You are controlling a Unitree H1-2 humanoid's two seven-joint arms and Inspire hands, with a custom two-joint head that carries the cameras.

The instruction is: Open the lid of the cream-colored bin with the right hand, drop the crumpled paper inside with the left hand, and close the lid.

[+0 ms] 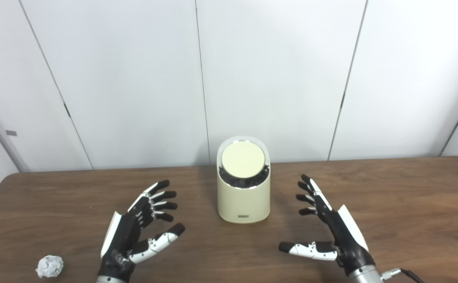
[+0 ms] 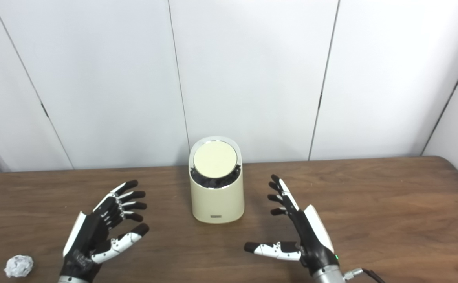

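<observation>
A cream-colored bin (image 1: 244,196) stands upright at the middle of the brown table, its round lid (image 1: 243,160) down and tilted toward me. A ball of crumpled white paper (image 1: 50,266) lies at the table's front left, apart from both hands. My left hand (image 1: 136,230) hovers open left of the bin, fingers spread and pointing toward it, to the right of the paper. My right hand (image 1: 331,226) is open on the bin's right, fingers spread and thumb stretched leftward. Neither hand touches anything.
The wooden table (image 1: 409,204) runs the whole width of the view, with a rounded far right corner. White wall panels (image 1: 276,70) stand right behind it. A cable leaves my right wrist (image 1: 394,272) at the bottom edge.
</observation>
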